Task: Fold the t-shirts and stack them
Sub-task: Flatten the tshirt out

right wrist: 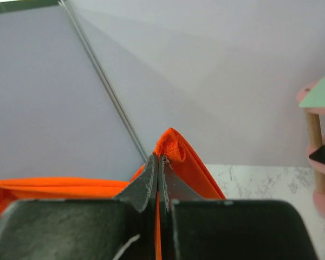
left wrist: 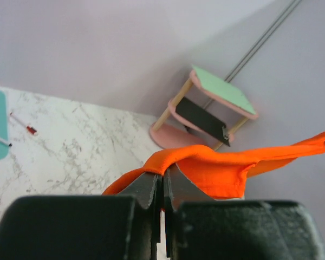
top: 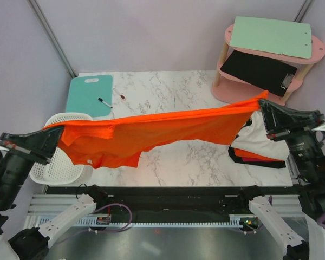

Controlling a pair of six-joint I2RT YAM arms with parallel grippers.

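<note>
Tension is the point of the overhead view. The t-shirt hangs in the air across the middle of the frame, above the marble table, pulled out between the two arms so that it spreads flat instead of bunching. The left gripper, at the left edge above the white basket, is clamped on one end. The right gripper, at the right edge beside the pink shelf, is clamped on the other end and sits higher in the frame. The lower hem and one sleeve sag at lower left, so the spread is not yet even. Under a white cloth at right, a strip of orange fabric shows, probably another shirt lying there.

From the left wrist, the jaws are pressed together at bottom centre with the orange cloth pinched between them. It runs off taut to the right edge.

From the right wrist, the fingers are likewise closed on a peaked fold of the shirt, and the rest trails away to the lower left. Folding seems barely begun; I judge that laying the shirt down flat comes next.
</note>
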